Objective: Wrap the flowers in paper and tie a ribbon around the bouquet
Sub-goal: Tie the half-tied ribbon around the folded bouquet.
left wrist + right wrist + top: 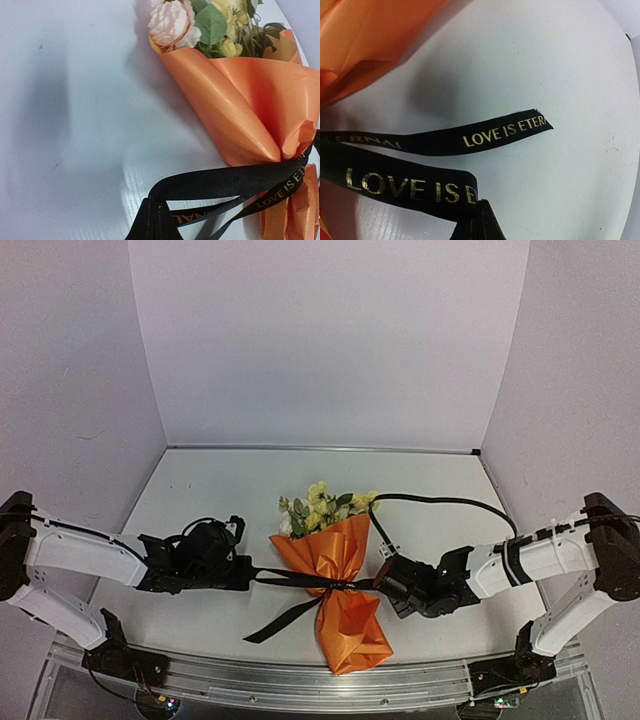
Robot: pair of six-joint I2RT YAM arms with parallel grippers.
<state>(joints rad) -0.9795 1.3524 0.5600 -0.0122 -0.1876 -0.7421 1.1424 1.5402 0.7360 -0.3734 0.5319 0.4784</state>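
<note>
Top external: ribbon (291,581) between left tool (249,577), right tool (381,584).

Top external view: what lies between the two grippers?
The bouquet, with the ribbon stretched across its waist from left gripper to right gripper; top view shows it.

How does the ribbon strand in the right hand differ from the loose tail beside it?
The held strand is pinched in the shut right hand; the loose tail is touched by nothing. The held strand folds back at that grip, while the loose tail ends free in a cut edge. Both are black with gold lettering and run back toward the bouquet.
</note>
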